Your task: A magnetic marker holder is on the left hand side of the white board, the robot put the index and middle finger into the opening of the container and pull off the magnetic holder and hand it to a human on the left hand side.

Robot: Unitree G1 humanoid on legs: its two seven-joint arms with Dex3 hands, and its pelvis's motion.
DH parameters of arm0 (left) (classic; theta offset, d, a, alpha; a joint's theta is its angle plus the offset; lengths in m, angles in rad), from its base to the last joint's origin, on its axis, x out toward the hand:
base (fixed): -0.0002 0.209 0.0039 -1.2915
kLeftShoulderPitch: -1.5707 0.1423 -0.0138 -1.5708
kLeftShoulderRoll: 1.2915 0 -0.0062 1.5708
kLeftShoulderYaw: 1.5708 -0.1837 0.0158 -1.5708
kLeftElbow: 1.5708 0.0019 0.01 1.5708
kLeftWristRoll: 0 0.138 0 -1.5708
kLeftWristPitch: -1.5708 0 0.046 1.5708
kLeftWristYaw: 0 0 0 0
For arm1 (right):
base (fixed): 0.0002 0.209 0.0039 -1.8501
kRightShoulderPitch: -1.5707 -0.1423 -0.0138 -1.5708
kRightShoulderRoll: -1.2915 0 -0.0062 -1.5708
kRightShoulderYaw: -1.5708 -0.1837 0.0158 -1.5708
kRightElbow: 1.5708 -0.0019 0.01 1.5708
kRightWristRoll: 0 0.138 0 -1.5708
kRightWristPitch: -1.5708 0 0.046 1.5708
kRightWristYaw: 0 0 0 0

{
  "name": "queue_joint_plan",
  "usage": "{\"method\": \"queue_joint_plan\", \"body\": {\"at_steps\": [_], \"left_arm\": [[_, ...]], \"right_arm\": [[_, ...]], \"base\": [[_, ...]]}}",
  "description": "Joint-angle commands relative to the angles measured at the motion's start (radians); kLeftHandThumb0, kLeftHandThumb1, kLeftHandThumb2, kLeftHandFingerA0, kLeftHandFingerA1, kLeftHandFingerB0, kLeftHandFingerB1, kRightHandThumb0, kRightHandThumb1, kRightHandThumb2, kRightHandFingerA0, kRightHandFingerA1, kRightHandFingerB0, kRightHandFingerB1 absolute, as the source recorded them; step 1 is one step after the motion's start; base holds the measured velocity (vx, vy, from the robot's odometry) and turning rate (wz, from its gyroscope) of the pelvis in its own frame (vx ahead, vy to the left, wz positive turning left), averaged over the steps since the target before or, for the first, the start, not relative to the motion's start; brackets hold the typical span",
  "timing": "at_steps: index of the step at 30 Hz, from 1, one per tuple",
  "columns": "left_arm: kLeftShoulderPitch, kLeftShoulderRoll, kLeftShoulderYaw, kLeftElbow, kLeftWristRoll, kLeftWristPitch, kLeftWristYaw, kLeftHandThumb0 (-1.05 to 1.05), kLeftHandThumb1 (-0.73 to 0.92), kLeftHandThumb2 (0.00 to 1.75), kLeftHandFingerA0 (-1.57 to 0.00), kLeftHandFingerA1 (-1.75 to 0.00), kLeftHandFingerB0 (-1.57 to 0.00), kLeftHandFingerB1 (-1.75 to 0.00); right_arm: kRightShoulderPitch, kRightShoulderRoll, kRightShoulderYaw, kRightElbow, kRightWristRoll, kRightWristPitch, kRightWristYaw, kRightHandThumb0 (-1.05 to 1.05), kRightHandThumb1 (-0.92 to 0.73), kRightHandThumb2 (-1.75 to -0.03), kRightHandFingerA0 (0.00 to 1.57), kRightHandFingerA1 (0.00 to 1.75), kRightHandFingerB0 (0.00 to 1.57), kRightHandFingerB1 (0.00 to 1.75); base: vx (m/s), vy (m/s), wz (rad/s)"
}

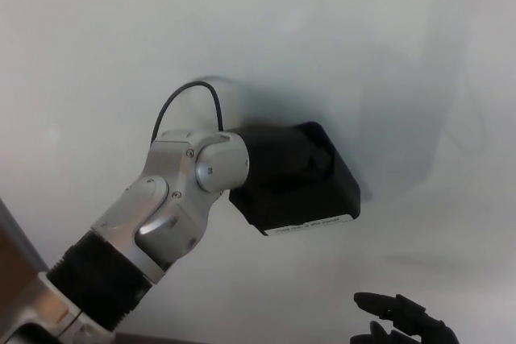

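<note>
At frame centre, the left robot hand point(278, 163) is buried in the tilted magnetic marker holder point(310, 199) on the whiteboard point(121, 38); its grip cannot be told. The right robot hand point(403, 320), lower right, hangs open.

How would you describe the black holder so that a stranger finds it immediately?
Look at the white board filling the view. Near its middle, at the end of the silver left arm, sits a black box-shaped magnetic holder. Only it carries a white label strip along its lower edge.

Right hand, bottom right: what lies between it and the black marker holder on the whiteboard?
Head view: only bare whiteboard between the right hand and the marker holder. The left hand is at the holder.
</note>
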Motion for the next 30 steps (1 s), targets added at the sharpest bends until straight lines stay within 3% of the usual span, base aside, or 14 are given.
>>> {"method": "queue_joint_plan", "body": {"at_steps": [1, 2, 7, 8, 10, 13, 14, 18, 20, 25, 26, 27, 28, 30], "left_arm": [[0.025, -0.020, -0.004, 0.083, -0.075, 0.002, -0.073, -0.20, 0.70, 0.86, -0.70, -1.59, -0.52, -1.35], [0.023, -0.022, 0.007, 0.099, -0.097, 0.000, -0.092, -0.19, 0.63, 0.95, -0.68, -1.57, -0.56, -1.35], [0.010, -0.024, 0.057, 0.152, -0.200, 0.040, -0.208, -0.20, 0.60, 0.91, -0.70, -1.59, -0.67, -1.22], [0.012, -0.021, 0.071, 0.157, -0.226, 0.054, -0.236, -0.21, 0.61, 0.80, -0.71, -1.59, -0.67, -1.24], [0.022, -0.020, 0.097, 0.162, -0.267, 0.080, -0.271, -0.13, 0.64, 0.78, -0.70, -1.66, -0.55, -1.39], [0.033, -0.024, 0.126, 0.173, -0.308, 0.118, -0.299, -0.12, 0.65, 0.81, -0.70, -1.65, -0.54, -1.40], [0.037, -0.030, 0.144, 0.182, -0.338, 0.158, -0.324, -0.06, 0.67, 0.87, -0.75, -1.71, -0.57, -1.48], [0.043, -0.038, 0.174, 0.186, -0.395, 0.262, -0.382, -0.13, 0.65, 0.89, -0.65, -1.74, -0.60, -1.38], [0.092, -0.052, 0.267, 0.158, -0.577, 0.393, -0.515, -0.03, 0.59, 1.00, -0.83, -1.73, -0.68, -1.49], [0.231, -0.079, 0.388, 0.033, -0.782, 0.502, -0.592, -0.07, 0.49, 0.97, -0.79, -1.72, -0.70, -1.51], [0.275, -0.097, 0.420, -0.003, -0.837, 0.521, -0.600, -0.15, 0.51, 0.96, -1.13, -1.39, -0.92, -1.26], [0.305, -0.109, 0.442, -0.027, -0.875, 0.535, -0.605, -0.15, 0.51, 0.96, -1.13, -1.39, -0.92, -1.26], [0.340, -0.123, 0.467, -0.058, -0.918, 0.552, -0.609, -0.10, 0.66, 0.76, -0.79, -1.75, -0.68, -1.55], [0.402, -0.153, 0.515, -0.108, -0.993, 0.569, -0.612, -0.10, 0.67, 0.72, -0.76, -1.75, -0.64, -1.56]], "right_arm": [[-0.001, -0.016, 0.000, -0.005, -0.003, 0.005, -0.015, -0.60, -0.79, -0.64, 0.75, 0.58, 0.61, 0.48], [-0.002, -0.015, -0.003, -0.005, 0.002, 0.007, -0.010, -0.60, -0.79, -0.64, 0.74, 0.57, 0.61, 0.48], [-0.006, -0.014, -0.005, -0.007, 0.005, 0.009, -0.007, -0.59, -0.79, -0.64, 0.74, 0.55, 0.61, 0.46], [-0.009, -0.013, -0.006, -0.007, 0.007, 0.012, -0.005, -0.62, -0.79, -0.64, 0.74, 0.54, 0.57, 0.44], [-0.013, -0.011, -0.007, -0.007, 0.009, 0.015, -0.002, -0.62, -0.79, -0.65, 0.74, 0.54, 0.55, 0.42], [-0.017, -0.009, -0.006, -0.005, 0.008, 0.012, 0.000, -0.61, -0.79, -0.65, 0.73, 0.54, 0.55, 0.42], [-0.018, -0.010, -0.005, -0.004, 0.007, 0.008, -0.001, -0.61, -0.81, -0.64, 0.82, 0.71, 0.59, 0.47], [-0.019, -0.014, 0.000, -0.002, -0.004, -0.004, -0.010, -0.60, -0.83, -0.65, 0.83, 0.71, 0.58, 0.47], [-0.025, -0.026, 0.001, 0.006, -0.006, -0.014, 0.005, -0.58, -0.81, -0.64, 0.67, 0.53, 0.61, 0.48], [-0.040, -0.030, 0.008, 0.002, -0.020, 0.011, -0.008, -0.51, -0.80, -0.64, 0.70, 0.64, 0.66, 0.50], [-0.043, -0.030, 0.009, 0.002, -0.023, 0.017, -0.011, -0.54, -0.80, -0.64, 0.74, 0.69, 0.65, 0.49], [-0.045, -0.031, 0.009, 0.002, -0.025, 0.021, -0.014, -0.54, -0.80, -0.64, 0.74, 0.69, 0.65, 0.49], [-0.046, -0.029, 0.008, 0.000, -0.022, 0.025, -0.011, -0.55, -0.78, -0.63, 0.78, 0.77, 0.66, 0.49], [-0.049, -0.027, 0.008, -0.005, -0.019, 0.030, -0.011, -0.56, -0.79, -0.63, 0.79, 0.72, 0.64, 0.47]], "base": [[0.00, 0.000, 0.00], [0.00, 0.000, 0.00], [0.00, 0.000, 0.00], [0.00, 0.000, 0.00], [0.00, 0.000, 0.00], [0.00, 0.000, 0.00], [0.00, 0.000, 0.00], [0.00, 0.000, 0.00], [0.00, 0.000, 0.00], [0.00, 0.000, 0.00], [0.00, 0.000, 0.00], [0.00, 0.000, 0.00], [0.00, 0.000, 0.00], [0.00, 0.000, 0.00]]}}
